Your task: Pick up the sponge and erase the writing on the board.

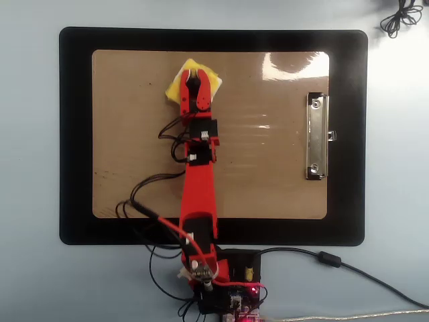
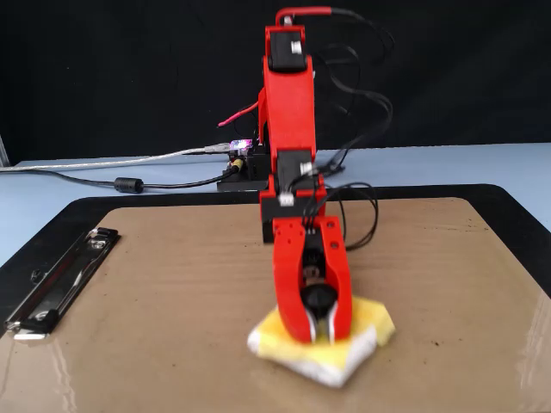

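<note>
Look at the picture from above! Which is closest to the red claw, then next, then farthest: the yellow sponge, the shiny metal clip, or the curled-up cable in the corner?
From the gripper, overhead view:
1. The sponge, pinched in it.
2. The metal clip, off to the right on the board.
3. The curled cable, top right corner, beyond the mat.

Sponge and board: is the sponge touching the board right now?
Touching. In the fixed view the sponge lies flat on the board, no gap beneath, claw clamped on it.
</note>
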Controlling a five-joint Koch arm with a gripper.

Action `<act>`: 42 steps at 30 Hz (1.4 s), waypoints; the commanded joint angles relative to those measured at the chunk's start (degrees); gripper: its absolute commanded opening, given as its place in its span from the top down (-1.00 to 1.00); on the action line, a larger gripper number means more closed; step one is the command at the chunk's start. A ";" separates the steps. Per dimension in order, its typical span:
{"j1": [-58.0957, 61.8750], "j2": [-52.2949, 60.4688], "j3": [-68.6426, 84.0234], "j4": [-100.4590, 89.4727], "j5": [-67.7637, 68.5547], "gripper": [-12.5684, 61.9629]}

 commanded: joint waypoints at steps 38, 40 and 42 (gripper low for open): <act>-45.35 22.41 21.27 11.60 -25.93 0.87; -45.44 24.96 24.17 11.60 -26.02 0.88; -45.26 27.33 26.72 11.69 -26.02 0.88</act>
